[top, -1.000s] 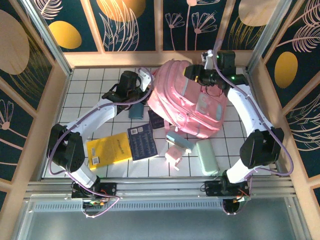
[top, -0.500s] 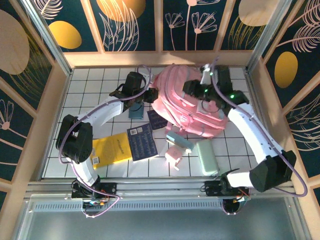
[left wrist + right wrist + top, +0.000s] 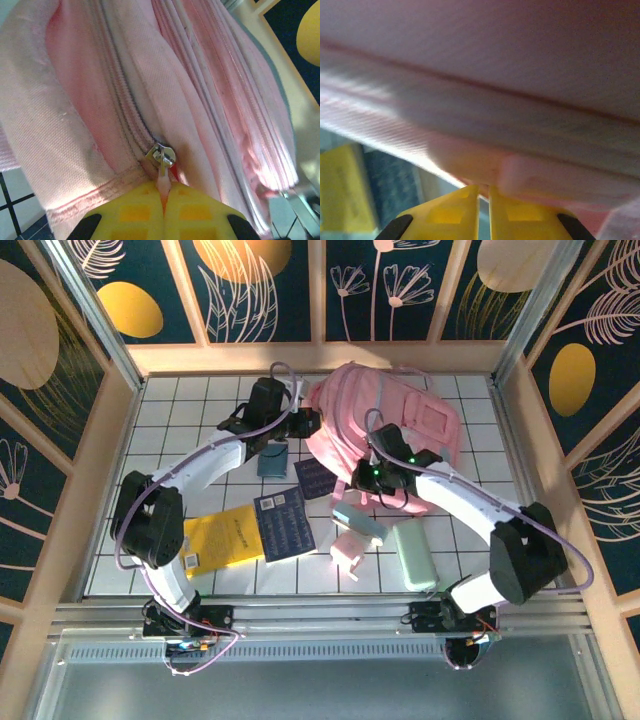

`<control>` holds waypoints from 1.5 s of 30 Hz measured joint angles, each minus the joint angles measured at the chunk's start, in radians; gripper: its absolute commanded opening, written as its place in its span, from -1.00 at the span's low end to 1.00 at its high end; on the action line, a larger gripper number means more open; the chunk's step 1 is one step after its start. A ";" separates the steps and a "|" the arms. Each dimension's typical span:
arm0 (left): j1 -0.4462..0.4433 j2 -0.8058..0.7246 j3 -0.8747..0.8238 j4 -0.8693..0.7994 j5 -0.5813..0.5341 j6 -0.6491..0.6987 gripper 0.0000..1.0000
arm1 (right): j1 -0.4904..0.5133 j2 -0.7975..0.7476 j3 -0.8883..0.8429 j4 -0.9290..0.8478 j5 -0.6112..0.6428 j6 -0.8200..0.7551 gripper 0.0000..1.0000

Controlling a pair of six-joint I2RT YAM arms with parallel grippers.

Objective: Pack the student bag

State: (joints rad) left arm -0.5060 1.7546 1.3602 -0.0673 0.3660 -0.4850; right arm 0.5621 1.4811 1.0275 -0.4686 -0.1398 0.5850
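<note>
Yellow-tipped, the left gripper [image 3: 164, 196] is clamped on the pink pull tab [image 3: 162, 181] of a zipper. The metal slider [image 3: 160, 156] sits just past the tips at 12 o'clock, beside a stitched seam. From the slider, the zipper track [image 3: 125, 100] runs toward 11 o'clock across the student bag [image 3: 65, 100]; the teeth there look meshed.

The right gripper [image 3: 484, 192] has its tips slightly apart beside a folded edge of the bag's pink fabric. This reads as an approach, though the wrist view is blurred.

In the top view the bag lies at 1 o'clock on the white tiled table [image 3: 180, 400]. The left gripper works at the bag's 9 o'clock edge, the right gripper at its 6 o'clock edge.

Between 5 and 8 o'clock on the table lie a yellow book [image 3: 215, 540], a dark blue booklet [image 3: 283, 523], a small pink box [image 3: 350, 550] and a mint green case [image 3: 413, 555], all outside the bag.

Step in hand, as judged: opening the zipper, barely started. The next move calls for drawing the tab along the track once the right gripper holds the fabric taut. Pulling off-line risks jamming the slider.
</note>
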 measured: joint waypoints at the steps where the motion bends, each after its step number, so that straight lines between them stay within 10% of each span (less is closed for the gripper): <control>1: 0.000 -0.011 -0.015 0.008 0.000 -0.002 -1.00 | -0.011 0.016 0.015 -0.010 0.029 -0.004 -0.69; 16: -0.068 -0.042 -0.118 0.079 0.013 -0.026 -1.00 | -0.303 0.129 0.201 -0.031 0.206 -0.051 -0.33; 26: -0.182 0.103 -0.072 0.106 0.035 -0.092 -1.00 | -0.331 -0.171 0.016 0.115 -0.054 0.177 0.41; 40: -0.200 0.108 -0.069 0.139 0.040 -0.126 -1.00 | -0.330 -0.237 -0.373 0.552 -0.300 0.800 0.30; 45: -0.212 0.108 -0.069 0.141 0.039 -0.126 -1.00 | -0.329 -0.135 -0.373 0.688 -0.313 0.843 -0.15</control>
State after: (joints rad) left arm -0.7181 1.8629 1.2907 0.0734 0.4046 -0.6113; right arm 0.2329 1.3457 0.6540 0.2192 -0.4526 1.4281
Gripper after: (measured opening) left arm 0.062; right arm 0.554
